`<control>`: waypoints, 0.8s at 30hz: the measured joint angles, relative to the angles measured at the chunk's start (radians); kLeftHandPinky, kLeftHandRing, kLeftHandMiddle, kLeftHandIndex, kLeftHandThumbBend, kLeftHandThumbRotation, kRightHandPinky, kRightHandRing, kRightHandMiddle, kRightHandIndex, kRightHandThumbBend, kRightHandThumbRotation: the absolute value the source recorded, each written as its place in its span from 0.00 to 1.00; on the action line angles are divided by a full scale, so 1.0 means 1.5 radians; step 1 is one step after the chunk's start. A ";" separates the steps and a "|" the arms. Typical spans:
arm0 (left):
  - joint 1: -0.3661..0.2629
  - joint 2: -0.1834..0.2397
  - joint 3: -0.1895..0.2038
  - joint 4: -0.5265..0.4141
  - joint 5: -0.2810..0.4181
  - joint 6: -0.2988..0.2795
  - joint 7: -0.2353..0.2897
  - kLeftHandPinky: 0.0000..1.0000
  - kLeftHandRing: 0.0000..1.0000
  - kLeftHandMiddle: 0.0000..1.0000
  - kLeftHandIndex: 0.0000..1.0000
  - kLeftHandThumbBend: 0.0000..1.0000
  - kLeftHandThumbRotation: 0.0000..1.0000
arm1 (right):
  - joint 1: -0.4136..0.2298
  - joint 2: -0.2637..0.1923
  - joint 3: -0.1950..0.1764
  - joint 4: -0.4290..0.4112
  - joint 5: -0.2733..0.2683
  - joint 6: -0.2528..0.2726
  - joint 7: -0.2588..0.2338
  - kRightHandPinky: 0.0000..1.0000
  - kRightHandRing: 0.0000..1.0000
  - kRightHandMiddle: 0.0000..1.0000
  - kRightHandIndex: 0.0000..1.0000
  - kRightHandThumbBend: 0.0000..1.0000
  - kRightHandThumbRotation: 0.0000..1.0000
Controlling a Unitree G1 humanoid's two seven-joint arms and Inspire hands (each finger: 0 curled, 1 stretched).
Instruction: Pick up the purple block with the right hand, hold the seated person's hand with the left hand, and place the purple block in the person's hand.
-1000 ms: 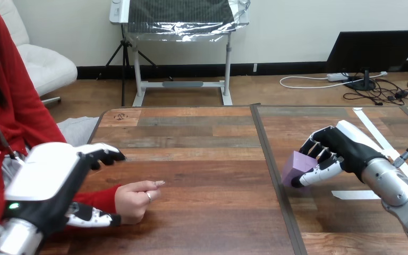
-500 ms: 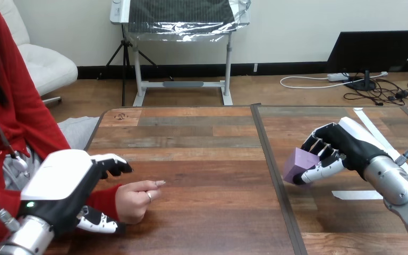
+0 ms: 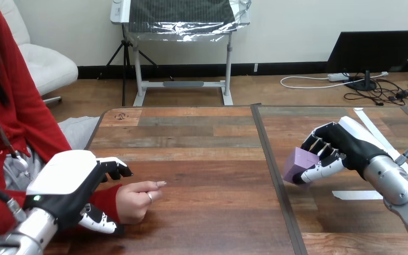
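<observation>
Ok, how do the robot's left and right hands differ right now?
The right hand is curled round the purple block; the left hand holds nothing, fingers relaxed. The right hand is at the wooden table's right side; the left hand is at its left, beside the person's hand. Both are black with white shells.

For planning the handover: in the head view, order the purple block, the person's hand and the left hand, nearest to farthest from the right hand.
1. purple block, held in the right hand, at the right.
2. person's hand, left of the middle.
3. left hand, farthest left, just beyond the person's hand.
</observation>
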 measured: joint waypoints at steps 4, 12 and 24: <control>-0.012 0.003 -0.010 0.003 0.004 0.020 -0.014 0.61 0.70 0.72 0.72 1.00 0.10 | 0.000 0.000 0.000 0.000 0.002 -0.005 0.000 0.44 0.45 0.48 0.49 0.82 0.00; -0.032 0.012 -0.032 0.017 0.023 0.051 -0.023 0.67 0.73 0.75 0.73 1.00 0.11 | 0.000 0.000 0.000 -0.001 0.010 -0.007 0.000 0.45 0.46 0.49 0.49 0.82 0.00; -0.065 0.021 -0.060 0.066 0.049 0.075 -0.020 0.70 0.74 0.75 0.75 0.99 0.13 | 0.000 0.000 0.000 -0.001 0.010 -0.007 0.000 0.44 0.45 0.48 0.49 0.83 0.00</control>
